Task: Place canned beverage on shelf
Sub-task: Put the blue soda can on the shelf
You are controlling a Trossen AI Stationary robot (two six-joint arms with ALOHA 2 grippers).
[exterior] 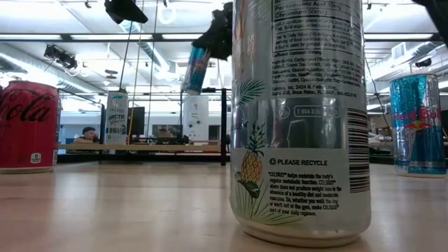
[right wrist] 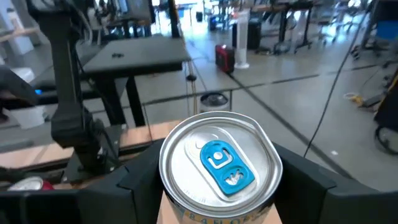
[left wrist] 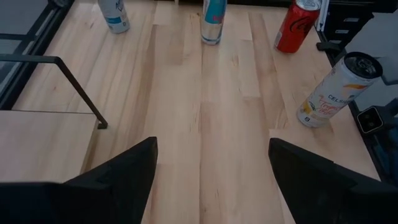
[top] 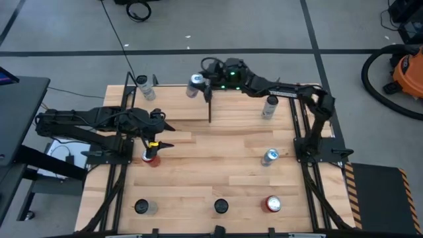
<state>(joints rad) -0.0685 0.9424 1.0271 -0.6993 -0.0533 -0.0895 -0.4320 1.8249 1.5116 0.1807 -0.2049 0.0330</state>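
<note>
The canned beverage (top: 193, 84), silver with a blue tab on its top (right wrist: 218, 163), is up in the air at the table's far edge, over the far side of the shelf. My right gripper (top: 200, 82) is shut on it. The shelf (top: 175, 106) is a pale wood board with thin black uprights at the far left, and a light can (top: 144, 86) stands on its far left corner. In the low view the held can (exterior: 198, 66) hangs tilted above the shelf board (exterior: 140, 147). My left gripper (left wrist: 211, 174) waits open at the table's left, touching nothing. My right gripper pinches the can between its two fingers, one on each side wall just below the top rim (right wrist: 163, 177). The fingers reach in nearly level from the table's right side. The can is lifted clear and tilted, its top leaning back toward the wrist.
Other cans stand about the table: a white one (top: 269, 107) and a blue one (top: 269, 157) at the right, a red one (top: 272, 203) and two dark-topped ones (top: 220, 206) (top: 142, 207) at the near edge, and a red one (top: 152, 157) under my left gripper.
</note>
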